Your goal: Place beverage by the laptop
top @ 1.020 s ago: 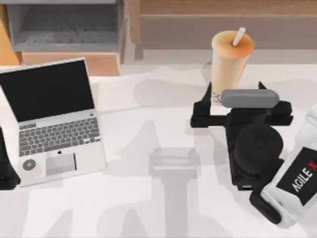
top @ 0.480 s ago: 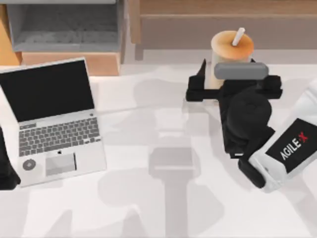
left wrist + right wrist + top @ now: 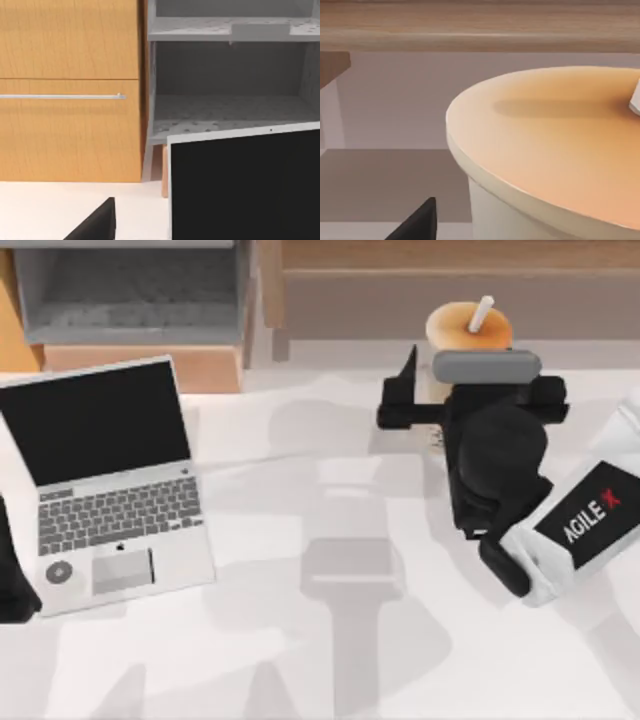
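1. Top view, right side: my right gripper (image 3: pixel 432 410) sits at the far edge of the table (image 3: pixel 300 660), spread wide, one finger on each side of the beverage (image 3: pixel 468 328). I cannot tell whether either finger touches the cup. The cup stands upright with its white straw (image 3: pixel 481 313) poking from the lid.
2. Top view, left side: the laptop (image 3: pixel 105 480) lies open near the table's left edge, black screen up, well apart from the beverage. My left arm (image 3: pixel 12 580) is parked at the left edge just beside the laptop; its finger spacing I cannot tell.
3. Left wrist view: the laptop's black screen (image 3: pixel 245 185) fills the near ground, with a wooden cabinet (image 3: pixel 70 90) and a grey shelf unit (image 3: pixel 230 75) behind it. One dark fingertip (image 3: pixel 95 225) is visible.
4. Right wrist view: the beverage's orange-tan lid (image 3: pixel 555 145) is very close, with one dark fingertip (image 3: pixel 417 225) beside the cup and not touching it here.
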Motion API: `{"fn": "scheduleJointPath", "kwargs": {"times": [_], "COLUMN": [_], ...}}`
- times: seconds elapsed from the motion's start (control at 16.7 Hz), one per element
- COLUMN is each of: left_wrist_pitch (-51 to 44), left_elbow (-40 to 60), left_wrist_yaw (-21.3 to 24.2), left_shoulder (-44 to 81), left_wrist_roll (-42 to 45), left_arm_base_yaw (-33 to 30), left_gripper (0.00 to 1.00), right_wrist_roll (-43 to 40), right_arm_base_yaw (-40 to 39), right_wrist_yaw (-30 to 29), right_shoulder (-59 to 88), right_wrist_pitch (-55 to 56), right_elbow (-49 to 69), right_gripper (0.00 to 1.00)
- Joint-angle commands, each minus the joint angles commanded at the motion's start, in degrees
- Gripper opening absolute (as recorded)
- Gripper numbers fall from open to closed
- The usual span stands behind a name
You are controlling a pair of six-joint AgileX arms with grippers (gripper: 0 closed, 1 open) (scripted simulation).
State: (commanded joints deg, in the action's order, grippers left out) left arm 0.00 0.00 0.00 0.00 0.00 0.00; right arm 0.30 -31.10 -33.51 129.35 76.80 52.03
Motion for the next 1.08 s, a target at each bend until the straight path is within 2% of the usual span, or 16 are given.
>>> {"fn": "scheduleJointPath", "kwargs": {"times": [0.72,1.08], "left_wrist_pitch": [0.0,0.0], "left_elbow": [0.0,0.0], "left_wrist_yaw": [0.0,0.0], "left_shoulder": [0.0,0.0], "left_wrist_roll": [0.0,0.0], "left_arm_base_yaw": [0.0,0.0], "left_gripper": [1.00,1.00], "right_wrist_roll": [0.0,0.0], "right_arm_base_yaw": [0.0,0.0], "right_wrist_yaw": [0.0,0.0], "right_shoulder": [0.0,0.0], "right_wrist_pitch": [0.0,0.0], "right_elbow": [0.0,0.0], "right_gripper": [0.02,0.00]}}
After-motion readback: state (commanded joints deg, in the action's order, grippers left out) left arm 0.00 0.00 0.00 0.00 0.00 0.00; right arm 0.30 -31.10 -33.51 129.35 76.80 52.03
